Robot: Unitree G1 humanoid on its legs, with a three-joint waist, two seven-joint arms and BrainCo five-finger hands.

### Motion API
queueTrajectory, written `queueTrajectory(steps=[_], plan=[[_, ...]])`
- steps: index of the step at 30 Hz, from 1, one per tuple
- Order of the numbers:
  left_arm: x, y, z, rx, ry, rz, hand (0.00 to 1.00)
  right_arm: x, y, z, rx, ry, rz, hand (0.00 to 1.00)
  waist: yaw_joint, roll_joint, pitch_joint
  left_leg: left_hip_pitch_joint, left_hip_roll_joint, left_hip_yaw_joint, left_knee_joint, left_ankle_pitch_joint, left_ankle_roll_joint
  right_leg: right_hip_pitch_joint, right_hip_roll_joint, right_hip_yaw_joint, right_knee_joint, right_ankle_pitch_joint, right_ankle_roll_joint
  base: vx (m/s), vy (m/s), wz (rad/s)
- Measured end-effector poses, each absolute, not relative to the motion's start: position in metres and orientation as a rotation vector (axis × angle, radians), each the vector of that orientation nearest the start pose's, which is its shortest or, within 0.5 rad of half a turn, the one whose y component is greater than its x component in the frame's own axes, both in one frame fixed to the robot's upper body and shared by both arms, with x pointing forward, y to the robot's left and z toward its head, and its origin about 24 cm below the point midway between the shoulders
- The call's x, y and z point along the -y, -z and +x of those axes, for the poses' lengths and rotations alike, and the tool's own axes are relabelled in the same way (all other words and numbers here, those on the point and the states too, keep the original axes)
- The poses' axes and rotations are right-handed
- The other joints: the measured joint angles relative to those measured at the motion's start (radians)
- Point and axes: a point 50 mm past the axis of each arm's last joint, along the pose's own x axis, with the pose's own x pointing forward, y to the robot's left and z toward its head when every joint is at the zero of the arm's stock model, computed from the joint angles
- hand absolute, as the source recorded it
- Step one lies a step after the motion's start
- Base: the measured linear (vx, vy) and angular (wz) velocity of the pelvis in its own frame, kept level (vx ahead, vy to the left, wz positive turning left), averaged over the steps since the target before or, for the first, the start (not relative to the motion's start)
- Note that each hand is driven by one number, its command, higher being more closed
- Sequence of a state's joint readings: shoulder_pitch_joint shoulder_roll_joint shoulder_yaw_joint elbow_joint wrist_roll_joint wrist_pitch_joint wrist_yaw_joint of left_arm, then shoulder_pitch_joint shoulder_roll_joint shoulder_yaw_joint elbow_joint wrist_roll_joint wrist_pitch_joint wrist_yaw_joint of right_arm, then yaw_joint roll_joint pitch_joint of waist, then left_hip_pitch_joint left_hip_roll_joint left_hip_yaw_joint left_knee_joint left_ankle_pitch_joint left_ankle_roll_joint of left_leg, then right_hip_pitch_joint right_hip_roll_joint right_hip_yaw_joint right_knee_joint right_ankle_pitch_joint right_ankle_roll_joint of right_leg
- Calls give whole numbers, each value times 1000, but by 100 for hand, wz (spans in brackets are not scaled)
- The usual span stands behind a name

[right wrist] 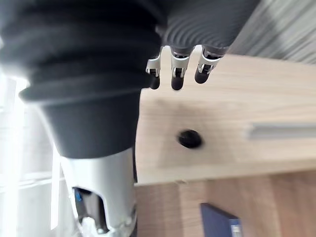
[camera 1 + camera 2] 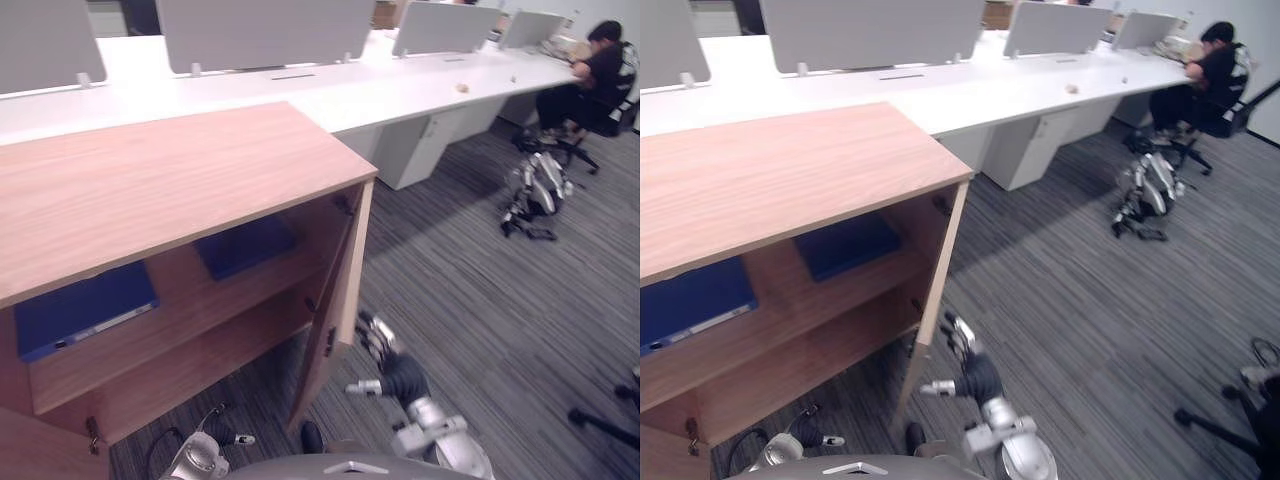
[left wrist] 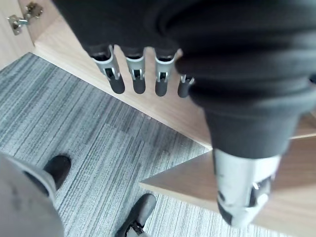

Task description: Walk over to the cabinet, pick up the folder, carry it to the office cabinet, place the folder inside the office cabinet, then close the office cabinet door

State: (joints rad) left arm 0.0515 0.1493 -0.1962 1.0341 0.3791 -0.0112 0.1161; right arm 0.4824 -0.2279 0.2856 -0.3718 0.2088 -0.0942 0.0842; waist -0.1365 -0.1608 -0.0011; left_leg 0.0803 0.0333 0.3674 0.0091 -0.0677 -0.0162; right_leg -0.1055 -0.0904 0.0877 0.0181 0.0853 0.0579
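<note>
Stage, judged: door closing. The light wood office cabinet [image 2: 180, 170] stands open; a flat dark blue folder [image 2: 85, 308] and a second blue folder [image 2: 245, 243] lie on its upper shelf. Its wooden door [image 2: 338, 295] stands edge-on just left of the right hand [image 2: 385, 358], fingers straight, contact unclear. The left hand [image 3: 136, 74], fingers also straight, hangs low by the base. Nothing lies between right hand and door; the seated person [image 2: 600, 75] is well apart.

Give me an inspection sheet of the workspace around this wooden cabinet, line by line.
surface: grey carpet; wooden cabinet with its door open.
job's things: left folder and right folder, both blue, flat on the upper shelf, apart.
clutter: silver-and-black machine on the carpet.
hands: left hand open, low by the cabinet's base; right hand open, beside the door.
cables: a black one, looped beside the left hand.
surroundings: long white desk; person seated at its far end.
</note>
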Motion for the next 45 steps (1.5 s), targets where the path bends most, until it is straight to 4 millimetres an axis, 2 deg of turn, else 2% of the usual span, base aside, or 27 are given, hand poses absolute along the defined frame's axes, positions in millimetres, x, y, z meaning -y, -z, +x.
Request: queueTrajectory(steps=[3,6,9,13,15,22,25,34,38,43,45], plan=[[-189,156,112,-1017,204,627,0,127,-38,163,-25,-280,116,0,25,-3,-9,11,-11,-23,-56,34,-1,5,-8,-44,-3,1,-13,48,9,36],[-190,156,112,-1014,201,628,0,127,-22,177,-74,-285,93,0,36,4,-10,9,-21,-44,-92,51,8,6,-13,-65,-12,1,-13,62,21,20],[-193,155,114,-1012,181,623,0,134,-8,193,-119,-245,62,0,51,15,-3,8,-27,-69,-92,49,19,19,-24,-83,-22,-4,-3,61,30,12],[-200,154,113,-1020,144,616,0,144,-5,219,-120,-194,16,0,55,26,-2,-9,-33,-94,-88,49,25,22,-29,-104,-37,7,15,45,3,19],[-203,153,115,-1021,107,587,0,152,-5,234,-117,-147,-9,0,73,41,6,-22,-34,-112,-87,50,27,21,-31,-122,-44,8,17,21,-16,24],[-206,153,115,-1030,44,526,0,159,-10,260,-101,-104,-58,0,87,94,33,-60,-34,-185,-90,67,31,22,-40,-189,-46,-1,30,-10,-27,31],[-208,152,115,-1030,15,515,0,160,-5,265,-122,-79,-104,0,102,99,39,-69,-28,-212,-93,77,28,22,-37,-216,-49,-2,32,-3,-31,25],[-211,153,112,-1039,-27,487,0,157,0,267,-131,-38,-181,0,101,99,40,-81,-27,-245,-93,85,26,36,-37,-251,-66,-1,34,-13,-17,12],[-209,153,113,-1037,-38,470,0,158,9,258,-160,-20,-212,0,103,98,40,-80,-27,-254,-94,85,25,44,-37,-261,-73,-1,34,-9,-13,7],[-206,153,113,-1035,-65,452,0,164,43,231,-311,39,-189,0,100,98,40,-70,-26,-253,-94,85,25,58,-36,-262,-79,-1,34,0,0,0],[-203,154,113,-1036,-66,438,0,167,64,214,-406,42,-215,0,96,99,41,-62,-25,-251,-94,84,24,67,-35,-262,-81,-1,34,0,0,0]])
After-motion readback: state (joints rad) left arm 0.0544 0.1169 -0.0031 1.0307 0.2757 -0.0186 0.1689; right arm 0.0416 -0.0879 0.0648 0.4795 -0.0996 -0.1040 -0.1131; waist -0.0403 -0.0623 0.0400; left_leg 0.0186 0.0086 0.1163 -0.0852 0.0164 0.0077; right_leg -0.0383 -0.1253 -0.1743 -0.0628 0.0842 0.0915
